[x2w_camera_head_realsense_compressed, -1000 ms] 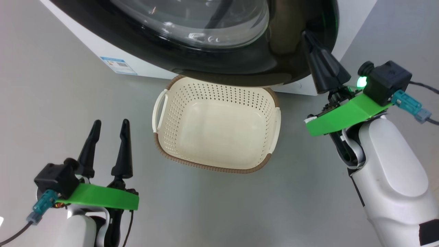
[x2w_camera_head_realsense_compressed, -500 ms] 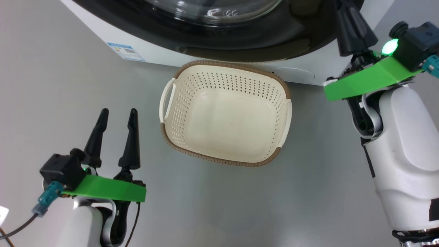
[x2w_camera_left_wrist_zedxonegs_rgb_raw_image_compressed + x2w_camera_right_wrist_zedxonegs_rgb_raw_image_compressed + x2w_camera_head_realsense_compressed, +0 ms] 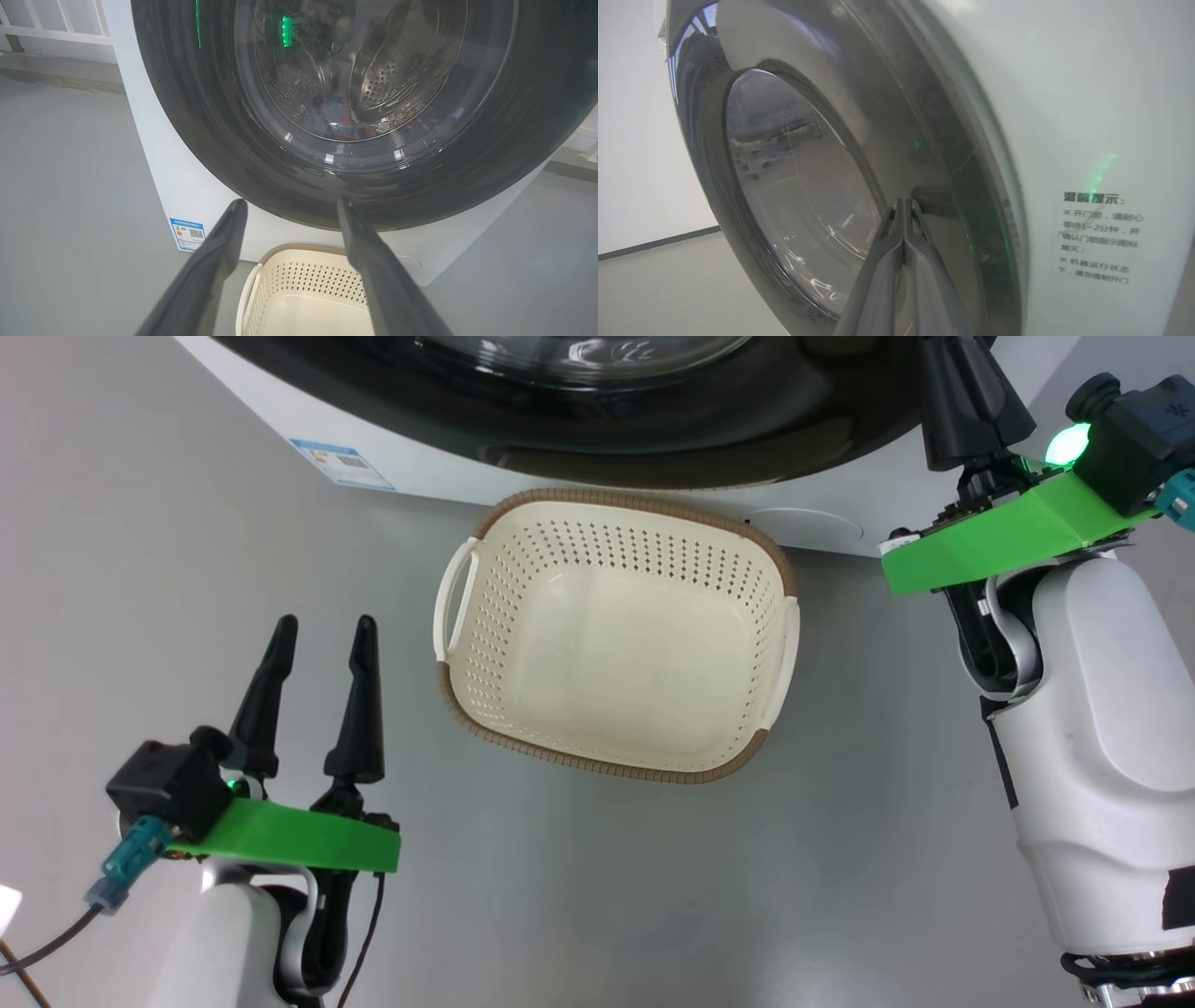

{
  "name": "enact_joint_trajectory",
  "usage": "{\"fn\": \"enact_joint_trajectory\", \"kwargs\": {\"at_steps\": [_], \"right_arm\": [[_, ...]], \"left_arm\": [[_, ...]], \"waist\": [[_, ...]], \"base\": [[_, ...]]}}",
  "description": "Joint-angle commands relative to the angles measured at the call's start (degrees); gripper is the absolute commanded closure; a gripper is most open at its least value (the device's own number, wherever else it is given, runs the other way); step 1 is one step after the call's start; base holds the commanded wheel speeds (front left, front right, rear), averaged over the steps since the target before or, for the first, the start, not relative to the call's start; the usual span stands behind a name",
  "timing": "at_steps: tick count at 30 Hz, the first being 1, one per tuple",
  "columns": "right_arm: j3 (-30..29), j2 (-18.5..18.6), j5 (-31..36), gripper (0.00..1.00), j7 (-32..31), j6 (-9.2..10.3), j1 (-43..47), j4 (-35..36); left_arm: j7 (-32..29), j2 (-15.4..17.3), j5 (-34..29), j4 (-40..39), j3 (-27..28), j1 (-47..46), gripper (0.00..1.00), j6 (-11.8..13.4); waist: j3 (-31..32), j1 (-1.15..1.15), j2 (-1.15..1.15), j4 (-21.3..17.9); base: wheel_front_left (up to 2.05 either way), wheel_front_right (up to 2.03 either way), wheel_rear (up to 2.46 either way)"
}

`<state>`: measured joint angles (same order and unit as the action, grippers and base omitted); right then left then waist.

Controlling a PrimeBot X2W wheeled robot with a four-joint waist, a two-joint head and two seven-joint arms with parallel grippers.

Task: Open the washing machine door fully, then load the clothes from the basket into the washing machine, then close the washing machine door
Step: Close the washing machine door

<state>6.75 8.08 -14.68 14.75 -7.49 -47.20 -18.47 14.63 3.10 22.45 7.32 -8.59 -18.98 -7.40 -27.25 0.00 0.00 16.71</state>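
Note:
The washing machine (image 3: 868,495) fills the top of the head view. Its door (image 3: 653,448) lies back against the white front, as the left wrist view of the door (image 3: 289,177) also shows. Through the glass, the light-blue clothes (image 3: 343,116) lie in the steel drum. The cream basket (image 3: 616,635) stands empty on the floor below the door. My right gripper (image 3: 903,203) is shut, its tips against the door's black rim (image 3: 952,154) near the right edge. My left gripper (image 3: 324,625) is open at the lower left, apart from the basket, with nothing between its fingers.
Grey floor (image 3: 140,569) lies around the basket. A blue energy label (image 3: 341,465) and a round filter cover (image 3: 803,527) mark the machine's lower front. A warning sticker (image 3: 1099,238) sits right of the door. A white railing (image 3: 51,28) stands behind the machine.
The door rim, which overhung the basket's far edge, has swung back toward the machine with my shut right gripper against it. The head view has also shifted. My left gripper stays open.

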Motion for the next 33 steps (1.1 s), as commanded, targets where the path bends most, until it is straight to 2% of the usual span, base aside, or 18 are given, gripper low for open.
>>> {"fn": "enact_joint_trajectory", "kwargs": {"at_steps": [1, 3, 4, 5, 7, 8, 9, 17, 33], "right_arm": [[1.31, -0.97, -0.69, 1.0, 0.25, 0.0, 0.43, 1.85], [1.91, -0.96, -0.97, 1.0, 0.25, 0.0, 1.67, 2.33], [2.26, -0.99, -1.06, 0.78, 0.25, 0.0, 2.41, 2.6], [2.53, -1.03, -1.18, 0.64, 0.25, 0.0, 3.22, 2.87], [2.87, -1.18, -1.51, 0.43, 0.25, 0.0, 5.06, 3.16], [3.04, -1.28, -1.69, 0.06, 0.25, 0.0, 6.02, 3.43], [3.18, -1.38, -1.89, 0.0, 0.25, 0.0, 7.02, 3.85], [2.72, -2.26, -2.29, 0.0, 0.25, 0.0, 14.66, 5.4], [-3.16, -2.75, -1.26, 0.0, 0.25, 0.0, 27.1, 5.32]], "left_arm": [[0.37, 1.49, 0.0, -1.04, 2.25, -0.29, 0.0, -0.09], [0.37, 1.66, -0.06, -0.77, 2.52, -0.11, 0.0, -0.09], [0.37, 1.81, -0.14, -0.57, 2.64, 0.04, 0.0, -0.09], [0.37, 1.98, -0.23, -0.38, 2.78, 0.21, 0.0, -0.09], [0.37, 2.25, -0.34, -0.04, 3.18, 0.63, 0.0, -0.09], [0.37, 2.39, -0.38, 0.13, 3.39, 0.91, 0.0, -0.09], [0.37, 2.53, -0.39, 0.28, 3.59, 1.17, 0.0, -0.09], [0.37, 3.85, -0.08, 0.87, 5.33, 3.2, 0.0, -0.09], [0.37, 6.83, 0.52, 2.26, 7.52, 7.18, 0.0, -0.09]], "waist": [[0.43, 0.0, 0.0, -0.34], [0.88, 0.0, 0.0, -0.7], [1.18, 0.0, 0.0, -0.94], [1.47, 0.0, 0.0, -1.2], [2.19, 0.0, 0.0, -1.75], [2.57, 0.0, 0.0, -2.04], [2.92, 0.0, 0.0, -2.32], [5.53, 0.0, 0.0, -5.2], [10.41, 0.0, 0.0, -12.62]], "base": [[0.0, 0.0, 0.0], [0.0, 0.0, 0.0], [0.0, 0.0, 0.0], [0.0, 0.0, 0.0], [0.0, 0.0, 0.0], [0.0, 0.0, 0.0], [0.0, 0.0, 0.0], [0.0, 0.0, 0.0], [0.0, 0.0, 0.0]]}}
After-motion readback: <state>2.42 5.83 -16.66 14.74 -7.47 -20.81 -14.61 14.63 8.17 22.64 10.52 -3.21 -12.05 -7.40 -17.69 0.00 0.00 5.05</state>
